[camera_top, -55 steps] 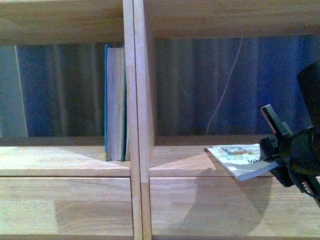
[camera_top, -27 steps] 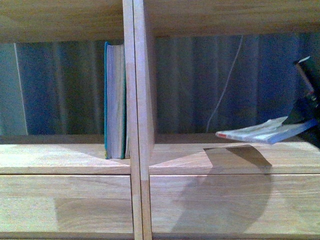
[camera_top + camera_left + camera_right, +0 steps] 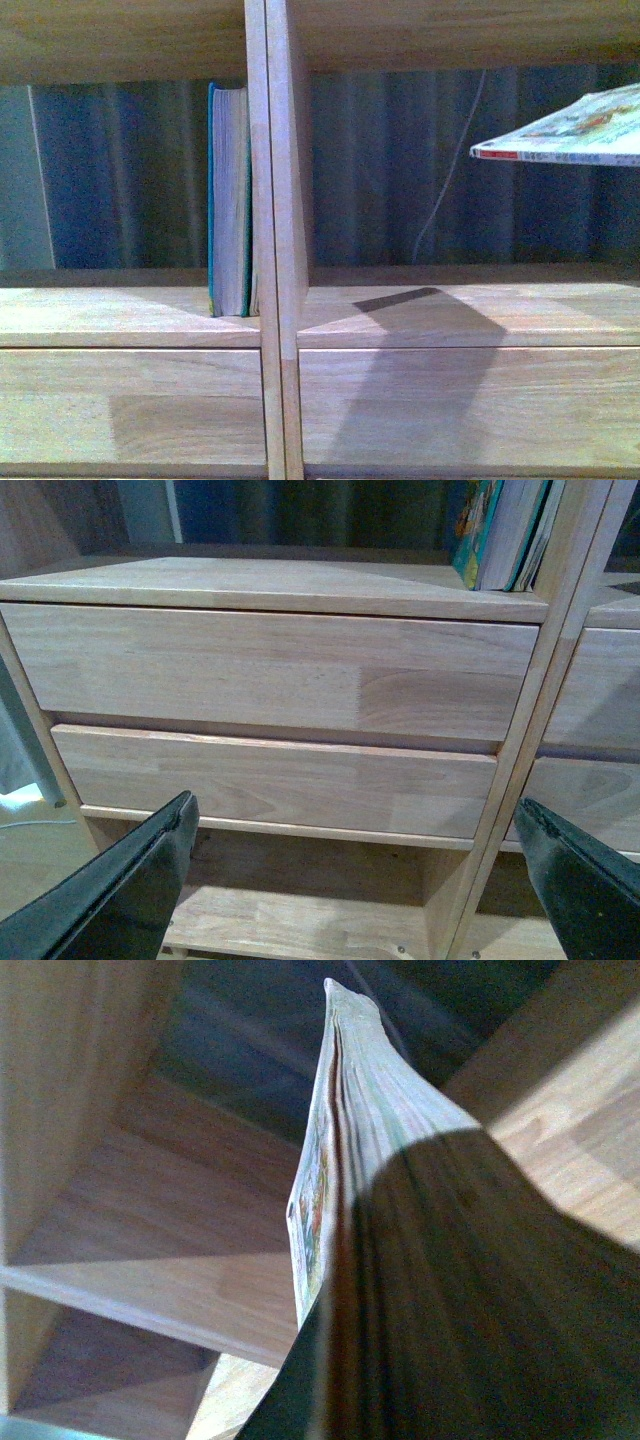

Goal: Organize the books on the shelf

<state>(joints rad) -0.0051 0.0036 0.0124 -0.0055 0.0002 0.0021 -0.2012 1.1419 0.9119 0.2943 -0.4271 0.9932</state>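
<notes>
So the right fingers (image 3: 480,1310) pinch the paperback (image 3: 565,135) flat, high in the right compartment of the shelf (image 3: 275,250), likely for standing upright like the teal book (image 3: 230,200) next door, while the left fingers (image 3: 130,880) hang spread, empty.

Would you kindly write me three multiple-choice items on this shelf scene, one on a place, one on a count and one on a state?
1. Where is the teal book?
A. Flat in the right compartment
B. On top of the shelf
C. Upright near the divider

2. How many books show in the front view?
A. One
B. Three
C. Four

3. The paperback is:
A. In the air, clear of the board
B. Leaning on the teal book
C. Lying flat on the board

Answers:
1. C: it stands in the left compartment, near the divider.
2. B: only the teal book, the book beside it and the paperback show.
3. A: there is a gap beneath it, and its shadow falls on the board.
</notes>
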